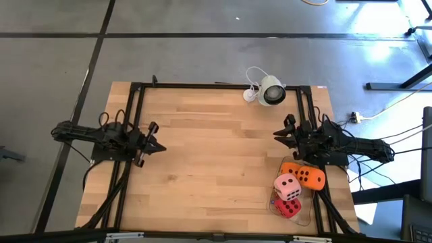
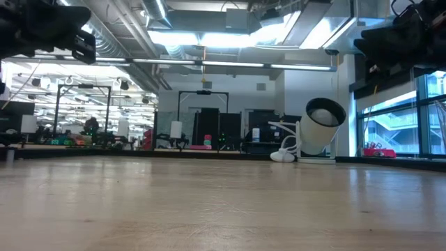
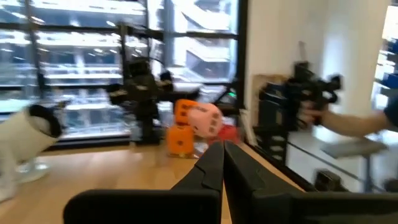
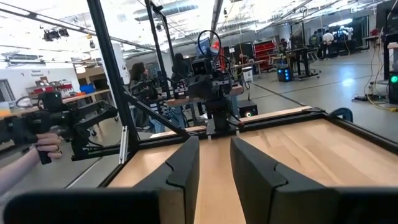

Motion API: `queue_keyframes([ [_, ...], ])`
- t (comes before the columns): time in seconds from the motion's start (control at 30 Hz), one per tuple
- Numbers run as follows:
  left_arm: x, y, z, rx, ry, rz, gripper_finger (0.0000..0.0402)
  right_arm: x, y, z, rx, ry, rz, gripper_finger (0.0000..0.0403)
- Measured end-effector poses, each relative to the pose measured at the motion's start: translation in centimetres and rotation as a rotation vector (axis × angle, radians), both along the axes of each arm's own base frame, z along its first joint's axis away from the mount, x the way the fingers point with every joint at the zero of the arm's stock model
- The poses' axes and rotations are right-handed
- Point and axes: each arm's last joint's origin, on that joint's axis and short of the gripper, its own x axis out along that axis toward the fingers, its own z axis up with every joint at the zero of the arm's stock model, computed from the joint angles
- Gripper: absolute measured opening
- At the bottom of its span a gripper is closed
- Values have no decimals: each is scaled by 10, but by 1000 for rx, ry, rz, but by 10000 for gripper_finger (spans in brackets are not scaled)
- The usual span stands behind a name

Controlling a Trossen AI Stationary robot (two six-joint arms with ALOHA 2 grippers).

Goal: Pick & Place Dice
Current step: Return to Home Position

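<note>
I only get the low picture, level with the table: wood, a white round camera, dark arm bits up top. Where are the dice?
Observer: From above, they are bunched at the table's front right corner, beside the right arm: a pale pink die, a red die and orange dice.
Operator: Loose on the wood?
Observer: No, they seem to sit in a transparent container; its outline is faint.
Operator: Is a claw holding any?
Observer: Neither. The left gripper is shut on nothing, and the right gripper is open and empty.
</note>
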Motion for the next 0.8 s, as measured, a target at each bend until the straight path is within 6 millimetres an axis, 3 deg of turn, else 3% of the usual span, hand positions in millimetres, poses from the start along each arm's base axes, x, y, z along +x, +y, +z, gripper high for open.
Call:
queue_keyframes([
  [0.2,0,4,2,-94,-14,138,1,0,0,0,-22,-2,-4,93],
  [0.8,0,5,1,-121,0,146,5,0,0,0,-20,-2,-3,93],
])
